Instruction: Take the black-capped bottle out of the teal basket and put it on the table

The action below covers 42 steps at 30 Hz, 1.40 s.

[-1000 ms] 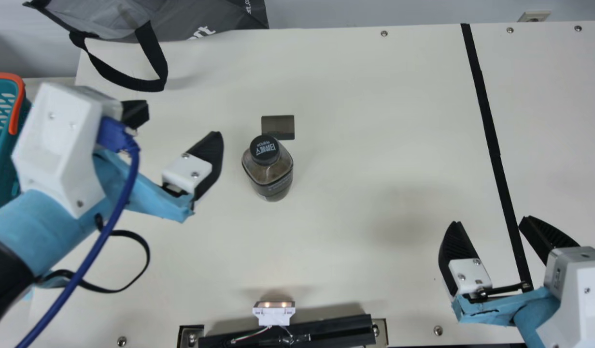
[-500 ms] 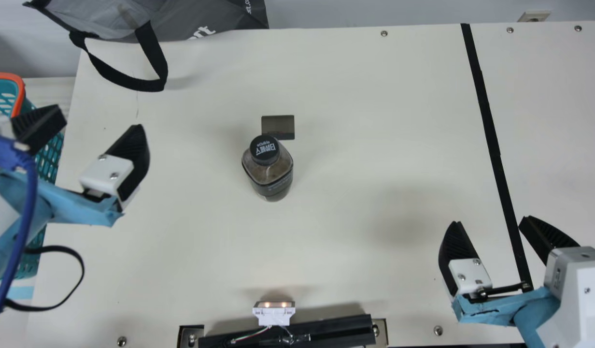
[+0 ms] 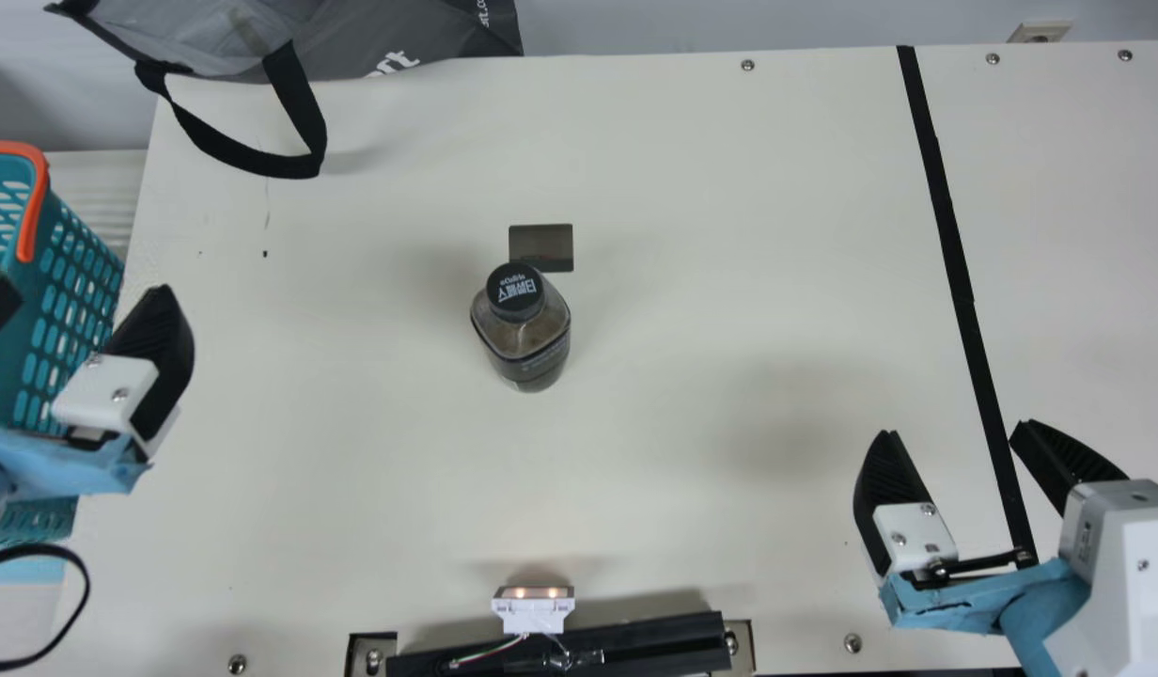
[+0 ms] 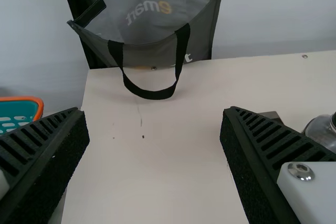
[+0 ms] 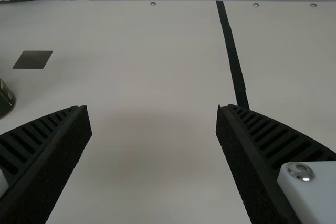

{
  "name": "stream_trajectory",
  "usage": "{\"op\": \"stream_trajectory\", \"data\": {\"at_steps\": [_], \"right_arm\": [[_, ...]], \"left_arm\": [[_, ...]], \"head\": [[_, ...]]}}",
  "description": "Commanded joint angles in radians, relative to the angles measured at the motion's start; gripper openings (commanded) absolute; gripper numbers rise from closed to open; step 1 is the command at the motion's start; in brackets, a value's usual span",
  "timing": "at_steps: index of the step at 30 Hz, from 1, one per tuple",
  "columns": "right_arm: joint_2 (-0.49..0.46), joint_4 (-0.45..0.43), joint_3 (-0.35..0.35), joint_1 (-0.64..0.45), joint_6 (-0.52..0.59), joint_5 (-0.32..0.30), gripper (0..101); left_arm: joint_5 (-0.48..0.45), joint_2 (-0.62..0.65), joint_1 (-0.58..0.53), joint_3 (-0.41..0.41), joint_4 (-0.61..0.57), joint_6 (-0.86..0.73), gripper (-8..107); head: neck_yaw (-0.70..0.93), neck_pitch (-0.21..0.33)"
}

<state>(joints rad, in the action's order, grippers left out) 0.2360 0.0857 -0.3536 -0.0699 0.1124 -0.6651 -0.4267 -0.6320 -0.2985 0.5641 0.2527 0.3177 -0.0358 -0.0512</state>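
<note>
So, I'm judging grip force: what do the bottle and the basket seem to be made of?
The bottle looks see-through and shiny, brownish inside: glass or clear plastic, I can't tell which. The teal basket looks like smooth moulded plastic, given its evenly slotted walls.

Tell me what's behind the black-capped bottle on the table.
Behind the black-capped bottle, a flat dark rectangle shows on the table. The cap hides a bit of its near edge; I can't see what's there.

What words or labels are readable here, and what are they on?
"emart" on the gray bag, upside down in the left wrist view.
White lettering on the black cap: too small to read surely.
Print on the bottle: too small.
Mark on the right gripper: too small.
</note>
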Motion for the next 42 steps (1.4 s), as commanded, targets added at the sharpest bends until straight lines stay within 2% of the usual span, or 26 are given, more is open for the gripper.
{"op": "stream_trajectory", "data": {"at_steps": [1, 15, 27, 42], "right_arm": [[0.0, 0.0, 0.0, 0.0, 0.0, 0.0, 91], [0.0, 0.0, 0.0, 0.0, 0.0, 0.0, 91], [0.0, 0.0, 0.0, 0.0, 0.0, 0.0, 91], [0.0, -0.001, 0.0, 0.0, 0.0, 0.0, 91]], "left_arm": [[-0.006, 0.018, 0.016, -0.008, -0.027, -0.019, 107], [-0.04, 0.1, 0.117, -0.072, -0.144, -0.116, 107], [-0.041, 0.175, 0.177, -0.159, -0.171, -0.166, 107], [-0.094, 0.306, 0.243, -0.25, -0.195, -0.192, 107]], "head": [[0.008, 0.004], [0.008, 0.004], [0.008, 0.004], [0.008, 0.004]]}}
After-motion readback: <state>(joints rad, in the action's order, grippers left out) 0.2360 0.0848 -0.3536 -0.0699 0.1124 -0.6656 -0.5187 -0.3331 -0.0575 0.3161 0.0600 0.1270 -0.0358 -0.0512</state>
